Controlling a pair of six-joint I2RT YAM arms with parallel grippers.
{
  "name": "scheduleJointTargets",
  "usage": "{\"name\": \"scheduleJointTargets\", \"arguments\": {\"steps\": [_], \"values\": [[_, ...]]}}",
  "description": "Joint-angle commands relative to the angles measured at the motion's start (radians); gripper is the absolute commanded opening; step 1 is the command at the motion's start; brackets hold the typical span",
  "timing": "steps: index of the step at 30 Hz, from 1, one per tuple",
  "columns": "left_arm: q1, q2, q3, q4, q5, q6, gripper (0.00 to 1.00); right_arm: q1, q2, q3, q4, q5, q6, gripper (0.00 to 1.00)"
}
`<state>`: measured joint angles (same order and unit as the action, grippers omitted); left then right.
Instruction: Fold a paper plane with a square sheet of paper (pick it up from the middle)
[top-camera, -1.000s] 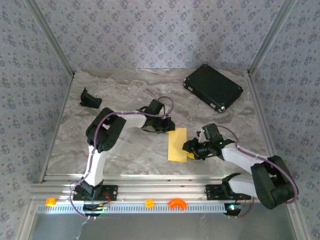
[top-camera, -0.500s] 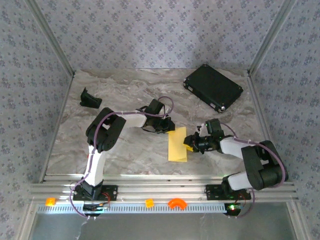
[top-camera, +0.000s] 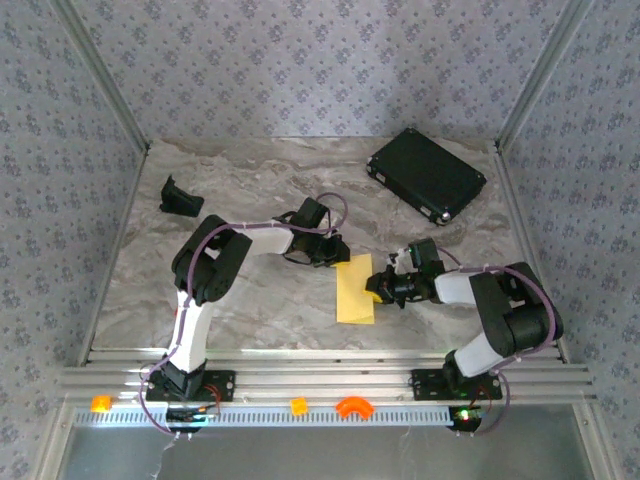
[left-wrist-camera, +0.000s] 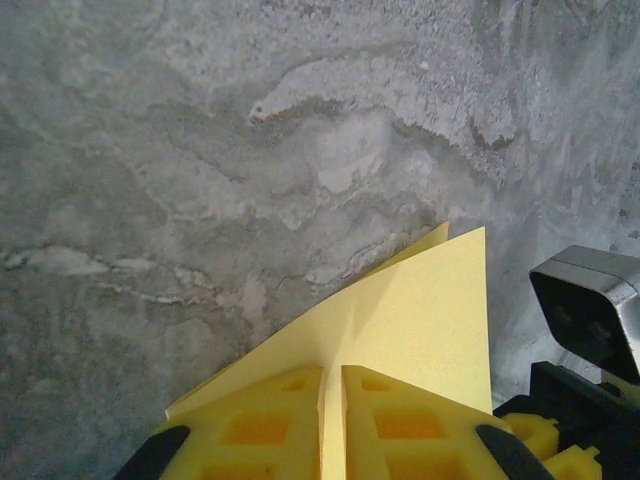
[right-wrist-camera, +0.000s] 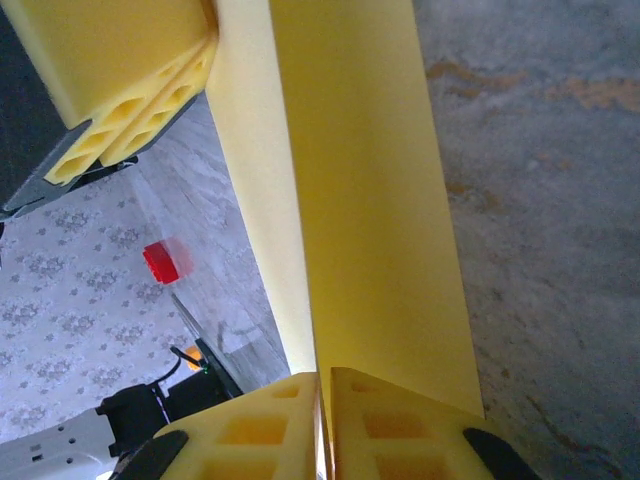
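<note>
The square sheet of paper (top-camera: 355, 290) is folded into a narrow pale-yellow strip in the middle of the table. My left gripper (top-camera: 334, 254) is shut on its far end; in the left wrist view the sheet (left-wrist-camera: 420, 320) runs out from between the pressed yellow fingers (left-wrist-camera: 270, 425) of that gripper (left-wrist-camera: 333, 375). My right gripper (top-camera: 380, 288) is shut on the strip's right edge. In the right wrist view the paper (right-wrist-camera: 370, 200) rises from between this gripper's (right-wrist-camera: 325, 378) closed fingers toward the left gripper's fingers (right-wrist-camera: 120, 80).
A black rectangular case (top-camera: 427, 175) lies at the back right and a small black holder (top-camera: 180, 197) at the back left. Small orange pieces (top-camera: 352, 407) sit on the front rail. A red block (right-wrist-camera: 160, 262) shows in the right wrist view.
My right gripper moved toward the back to the strip's right edge and closed on it, its arm folding in. The left gripper stayed shut on the far end.
</note>
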<state>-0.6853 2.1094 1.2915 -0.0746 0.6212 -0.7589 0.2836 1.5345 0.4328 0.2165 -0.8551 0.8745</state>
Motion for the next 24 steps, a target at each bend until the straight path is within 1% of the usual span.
{"name": "scheduleJointTargets", "arguments": {"steps": [1,2,6,9,11,14,16,18,22,24], "values": [[-0.003,0.007,-0.002,-0.100,-0.016,0.029,0.15,-0.005,0.010,0.017,0.011,-0.027,-0.019,0.09],[-0.003,0.001,0.002,-0.100,-0.015,0.032,0.16,-0.007,0.012,0.020,0.009,-0.028,-0.021,0.06],[0.001,-0.031,0.035,-0.129,-0.011,0.065,0.22,-0.007,0.006,0.021,0.000,-0.023,-0.022,0.04],[0.003,-0.080,0.043,-0.142,-0.026,0.087,0.32,-0.006,0.000,0.026,-0.003,-0.015,-0.019,0.02],[0.005,-0.126,0.031,-0.142,-0.047,0.099,0.39,-0.005,0.002,0.033,-0.002,-0.010,-0.012,0.02],[0.005,-0.204,-0.019,-0.110,-0.075,0.110,0.46,-0.005,0.008,0.050,0.003,0.007,0.000,0.02],[0.001,-0.254,-0.063,-0.079,-0.085,0.122,0.46,-0.004,0.014,0.058,0.029,0.024,0.023,0.03],[-0.009,-0.302,-0.111,-0.067,-0.114,0.146,0.46,0.003,0.027,0.065,0.046,0.026,0.039,0.08],[-0.036,-0.396,-0.211,-0.042,-0.153,0.194,0.46,-0.001,0.045,0.076,0.024,0.006,0.006,0.17],[-0.051,-0.430,-0.257,-0.027,-0.170,0.202,0.45,-0.012,0.050,0.077,0.008,-0.001,-0.013,0.17]]}}
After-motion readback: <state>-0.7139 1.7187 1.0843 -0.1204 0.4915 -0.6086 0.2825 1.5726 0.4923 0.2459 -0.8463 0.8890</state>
